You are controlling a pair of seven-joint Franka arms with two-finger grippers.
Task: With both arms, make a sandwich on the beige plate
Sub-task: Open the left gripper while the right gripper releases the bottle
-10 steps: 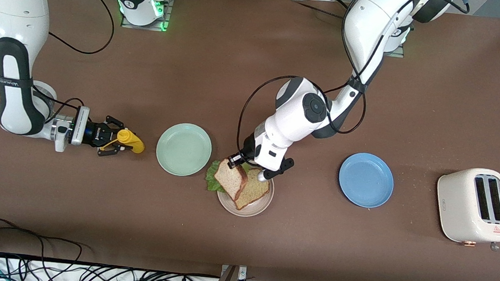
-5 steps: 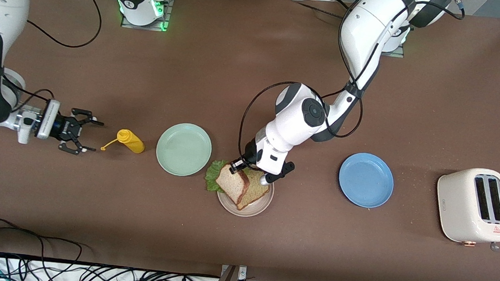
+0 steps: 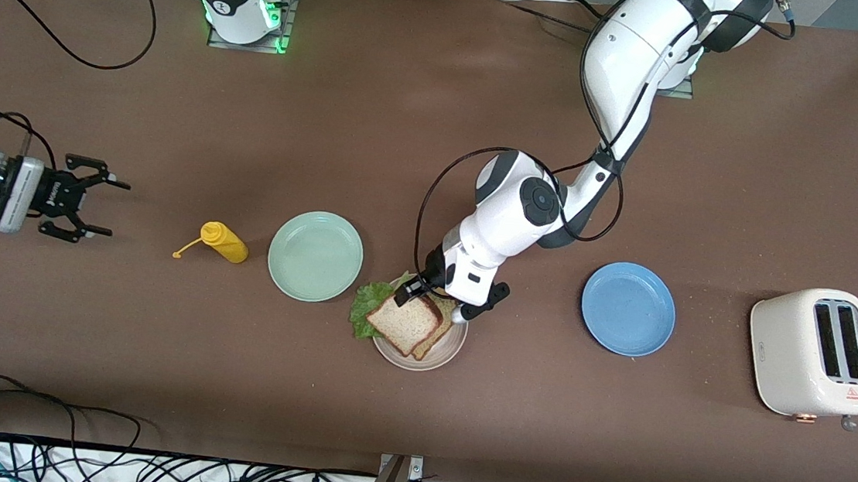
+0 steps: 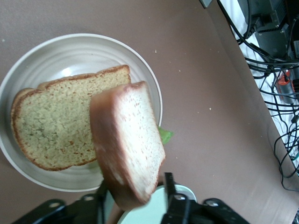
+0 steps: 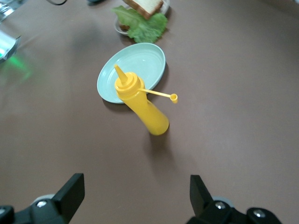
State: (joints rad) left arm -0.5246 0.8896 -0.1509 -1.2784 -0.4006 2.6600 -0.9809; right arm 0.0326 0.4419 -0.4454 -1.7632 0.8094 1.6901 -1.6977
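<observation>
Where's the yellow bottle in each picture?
Front view: the bottle stands on the table between the open right gripper and the green plate.
Left wrist view: not in it.
Right wrist view: the bottle is mid-picture, cap flipped open, just in front of the green plate.
Shared landmark: the green plate beside it.

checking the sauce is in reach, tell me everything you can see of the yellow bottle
The yellow bottle is a plastic-looking squeeze bottle that stands on the brown table beside the mint plate, toward the right arm's end. It has a pointed nozzle, and its small cap hangs off on a thin tether. Nothing grips it: the right claw is open and apart from it.
</observation>
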